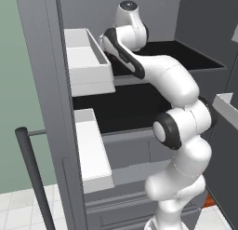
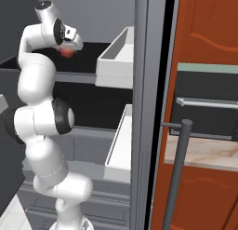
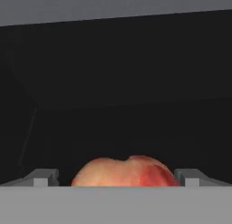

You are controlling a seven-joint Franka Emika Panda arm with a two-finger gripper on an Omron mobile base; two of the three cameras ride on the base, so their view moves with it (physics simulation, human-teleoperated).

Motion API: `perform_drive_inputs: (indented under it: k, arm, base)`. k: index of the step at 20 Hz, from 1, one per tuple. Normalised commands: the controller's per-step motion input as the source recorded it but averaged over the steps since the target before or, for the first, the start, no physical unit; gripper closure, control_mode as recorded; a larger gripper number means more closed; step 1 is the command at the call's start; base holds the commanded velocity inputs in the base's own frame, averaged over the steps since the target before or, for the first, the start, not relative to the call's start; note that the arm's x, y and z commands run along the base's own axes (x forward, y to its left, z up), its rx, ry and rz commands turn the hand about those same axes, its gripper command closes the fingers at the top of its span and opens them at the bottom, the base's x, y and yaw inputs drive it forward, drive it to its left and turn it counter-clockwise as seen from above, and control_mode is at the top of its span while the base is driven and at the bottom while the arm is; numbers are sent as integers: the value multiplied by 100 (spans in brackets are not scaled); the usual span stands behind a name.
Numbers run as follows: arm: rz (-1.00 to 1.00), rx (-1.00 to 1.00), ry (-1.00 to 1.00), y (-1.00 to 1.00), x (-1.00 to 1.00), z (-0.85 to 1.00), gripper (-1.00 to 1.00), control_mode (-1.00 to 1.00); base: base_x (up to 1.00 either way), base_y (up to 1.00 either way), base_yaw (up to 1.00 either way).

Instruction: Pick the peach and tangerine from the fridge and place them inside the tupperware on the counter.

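Gripper (image 3: pixel 116 177) wide open around peach (image 3: pixel 123 172) on fridge (image 1: pixel 42 61) shelf, not grasped yet; tangerine + tupperware drop still todo

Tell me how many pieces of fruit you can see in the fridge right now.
1: the peach sits on the black upper shelf, between the open fingertips of the gripper. Other fruit may be hidden behind the arm.
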Motion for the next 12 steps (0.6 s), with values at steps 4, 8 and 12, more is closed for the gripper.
perform_drive_inputs:
  k: [4, 8, 12]
  arm:
    - [-8, -7, 0, 4, -37, -99, 100, -100]
    - [-8, -3, 0, -1, -15, -82, 100, -100]
    - [-3, -1, -9, -1, 0, -66, 100, -100]
  base:
    - [0, 0, 0]
    - [0, 0, 0]
    - [0, 0, 0]
